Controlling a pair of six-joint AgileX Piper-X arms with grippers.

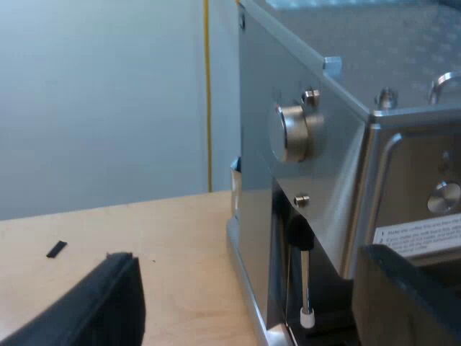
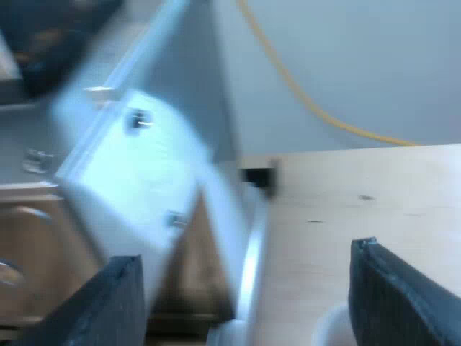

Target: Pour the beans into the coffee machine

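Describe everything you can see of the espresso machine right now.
The espresso machine is a boxy body of brushed metal standing upright on the wooden table. Its side carries a round metal knob; below it hangs a thin steam wand with a white tip. The front bears a printed label.

Soft, cool, even light, with pale glare washing the espresso machine (image 2: 137, 173) side and shadow darkening its lower recess.
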